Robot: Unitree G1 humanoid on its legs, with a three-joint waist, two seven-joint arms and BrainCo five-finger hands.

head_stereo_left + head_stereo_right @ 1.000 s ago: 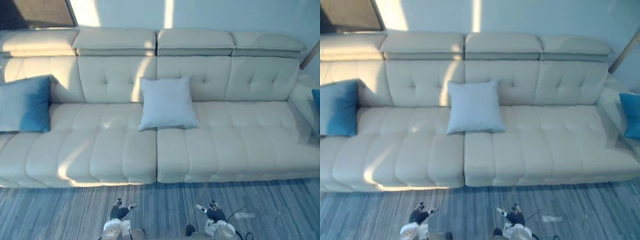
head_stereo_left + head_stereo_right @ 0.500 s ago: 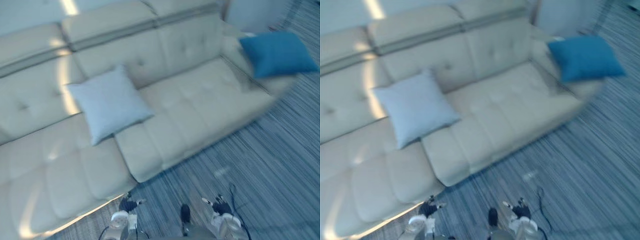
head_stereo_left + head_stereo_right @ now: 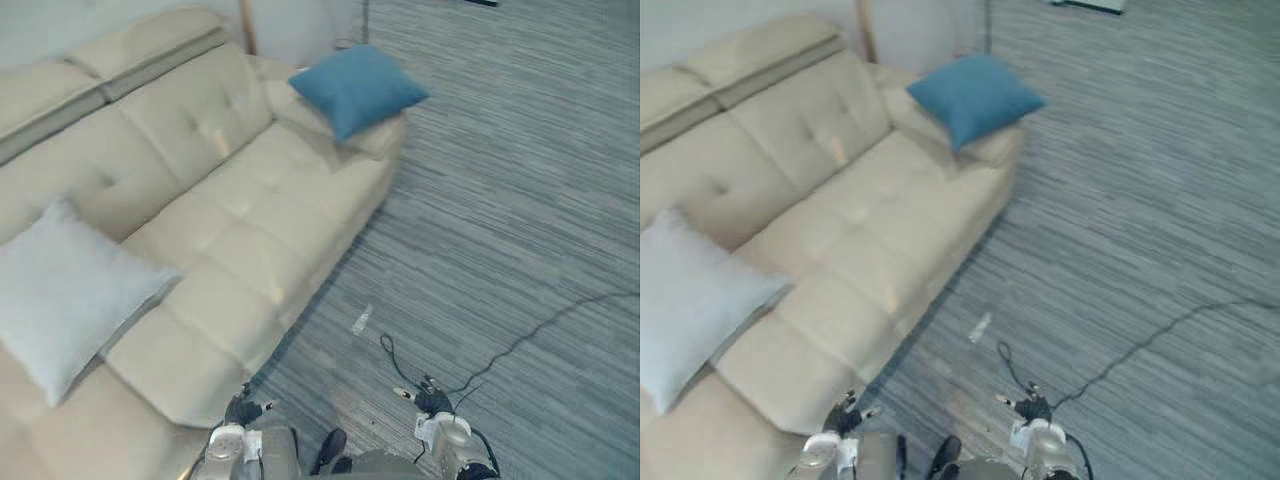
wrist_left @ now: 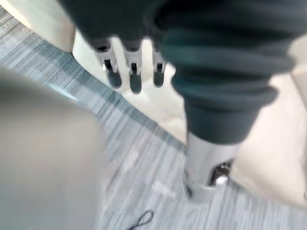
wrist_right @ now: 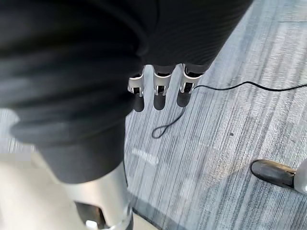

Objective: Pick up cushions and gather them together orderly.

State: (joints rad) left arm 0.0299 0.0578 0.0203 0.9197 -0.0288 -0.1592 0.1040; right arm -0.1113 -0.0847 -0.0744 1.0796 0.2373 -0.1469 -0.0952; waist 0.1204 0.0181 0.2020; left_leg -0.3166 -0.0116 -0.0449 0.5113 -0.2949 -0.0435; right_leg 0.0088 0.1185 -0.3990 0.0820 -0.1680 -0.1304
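When read from the left, begins with a pale grey cushion [image 3: 60, 300] on the seat of a long beige sofa [image 3: 250, 220], leaning back on the backrest. Near and low, just before the sofa's front edge: the left hand [image 3: 242, 408], fingers [image 4: 135, 72] straight and relaxed, holding nothing, hanging over the grey striped carpet [image 3: 500, 200]. More to the right and far, on the armrest at the sofa's right end: a blue cushion [image 3: 357, 88], lying tilted, well apart from the pale grey cushion. On the carpet near the sofa's front: a small pale scrap [image 3: 362, 320]. At the near right: the right hand [image 3: 432, 398], fingers [image 5: 160, 88] also straight and loose, empty, above the carpet. Both hands apart from both cushions.
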